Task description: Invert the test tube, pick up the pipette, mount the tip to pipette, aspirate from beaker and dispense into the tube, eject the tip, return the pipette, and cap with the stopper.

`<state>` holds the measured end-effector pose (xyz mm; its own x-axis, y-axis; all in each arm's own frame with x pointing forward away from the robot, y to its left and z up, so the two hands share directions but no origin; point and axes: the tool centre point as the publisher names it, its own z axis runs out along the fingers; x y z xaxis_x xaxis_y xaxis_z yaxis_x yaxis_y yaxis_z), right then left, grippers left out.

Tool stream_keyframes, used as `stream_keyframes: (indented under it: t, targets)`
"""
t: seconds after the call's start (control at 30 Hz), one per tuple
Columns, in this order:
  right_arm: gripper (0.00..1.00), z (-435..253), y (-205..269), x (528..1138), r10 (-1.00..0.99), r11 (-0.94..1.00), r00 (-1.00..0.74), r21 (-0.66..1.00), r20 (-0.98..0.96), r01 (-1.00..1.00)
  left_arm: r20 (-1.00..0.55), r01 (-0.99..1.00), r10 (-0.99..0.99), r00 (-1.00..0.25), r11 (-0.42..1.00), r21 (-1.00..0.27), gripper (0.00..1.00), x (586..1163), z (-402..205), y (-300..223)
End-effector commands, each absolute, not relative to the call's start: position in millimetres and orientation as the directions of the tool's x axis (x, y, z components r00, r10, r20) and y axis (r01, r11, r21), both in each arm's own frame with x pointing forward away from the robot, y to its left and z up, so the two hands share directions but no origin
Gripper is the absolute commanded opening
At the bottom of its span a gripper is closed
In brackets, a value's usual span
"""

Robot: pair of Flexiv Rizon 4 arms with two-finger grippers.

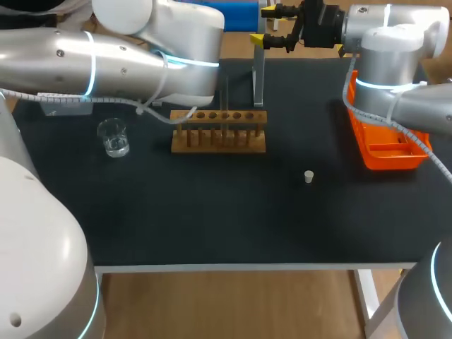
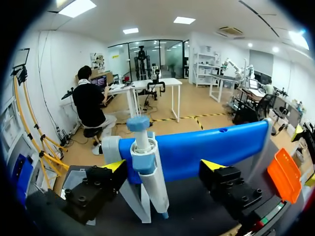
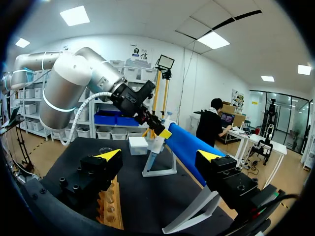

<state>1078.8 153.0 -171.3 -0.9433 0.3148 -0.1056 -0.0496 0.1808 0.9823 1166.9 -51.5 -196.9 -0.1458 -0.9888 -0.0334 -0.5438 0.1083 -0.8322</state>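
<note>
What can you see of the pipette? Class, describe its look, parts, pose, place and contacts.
The pipette looks plastic: a white tapering body, a pale blue collar and a blue plunger knob on top, narrowing to a small blue end. It hangs nearly upright, end down, in a white stand at the black table's far edge. The left gripper's jaws stand open on either side of it, with no grip on it.

a lab bench: black table (image 1: 212, 226), wooden test tube rack (image 1: 219, 135), glass beaker (image 1: 114, 138), pipette (image 2: 150, 172) on its stand (image 3: 160, 169)
</note>
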Motion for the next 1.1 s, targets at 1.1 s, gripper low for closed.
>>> stream_keyframes:
  t: [1.1]
  targets:
    - [1.00,-171.1,152.1,1079.3,0.312,0.182,-0.944,0.982,-0.105,-0.049,0.038,-0.172,-0.450,-0.892,0.262,-0.950,1.00,998.7,-186.2,-77.2]
